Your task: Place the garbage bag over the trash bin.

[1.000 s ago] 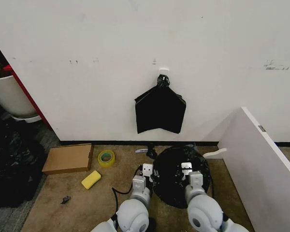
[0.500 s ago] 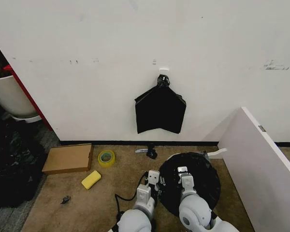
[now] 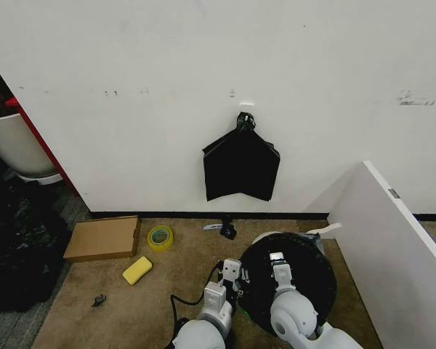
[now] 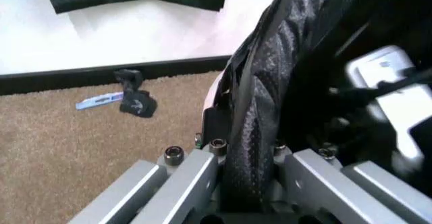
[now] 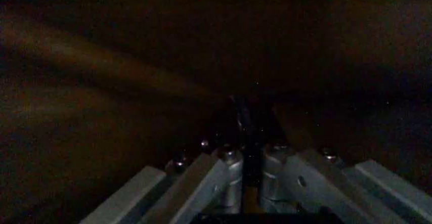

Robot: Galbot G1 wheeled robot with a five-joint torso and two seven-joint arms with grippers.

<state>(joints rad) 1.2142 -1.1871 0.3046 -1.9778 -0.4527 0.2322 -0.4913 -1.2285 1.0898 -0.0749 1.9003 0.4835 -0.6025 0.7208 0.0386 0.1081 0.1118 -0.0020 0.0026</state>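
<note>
**A:** Head view has the garbage bag [image 3: 294, 280] lying as a round black disc over the trash bin [image 3: 264, 239], of which only a sliver of pale rim peeks out at the far side. It sits on the carpet near the wall, between the white board [image 3: 392, 247] and the yellow tape roll [image 3: 159, 237].

**B:** And the grippers?

**A:** The left gripper [image 3: 231, 273] is at the bag's left edge, and the left wrist view shows its jaws closed on a twisted fold of the plastic [image 4: 260, 133]. The right gripper [image 3: 278, 262] reaches in over the middle of the bag; its camera is dark, yet the jaws look pinched together on a thin strip of film [image 5: 243, 133].

**B:** What might go wrong?

**A:** Probably the thin plastic slipping or tearing if the two arms pull unevenly. A hard tug could also tip the light bin, or let the bag pop off the rim.
</note>
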